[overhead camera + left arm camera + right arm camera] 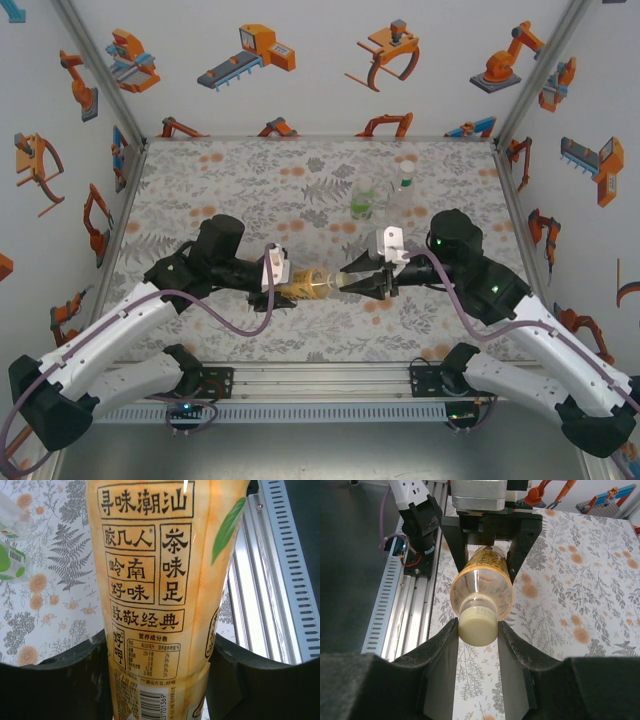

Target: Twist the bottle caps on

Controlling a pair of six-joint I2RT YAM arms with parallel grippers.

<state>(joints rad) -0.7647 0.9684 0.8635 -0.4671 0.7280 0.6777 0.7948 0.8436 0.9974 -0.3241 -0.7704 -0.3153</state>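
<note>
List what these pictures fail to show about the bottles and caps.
- Right wrist view: sides of the cap, covered by the fingers of the right claw; how far it is screwed on is unclear.
- Left wrist view: both ends of the amber bottle, cut off by the frame edges.
- Top view: the green bottle and clear bottle, too small to judge their caps.

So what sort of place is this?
Probably a robot test booth: a left arm and right arm bolted to a metal rail, walls papered with cartoon robots, a flowered table holding bottles.
</note>
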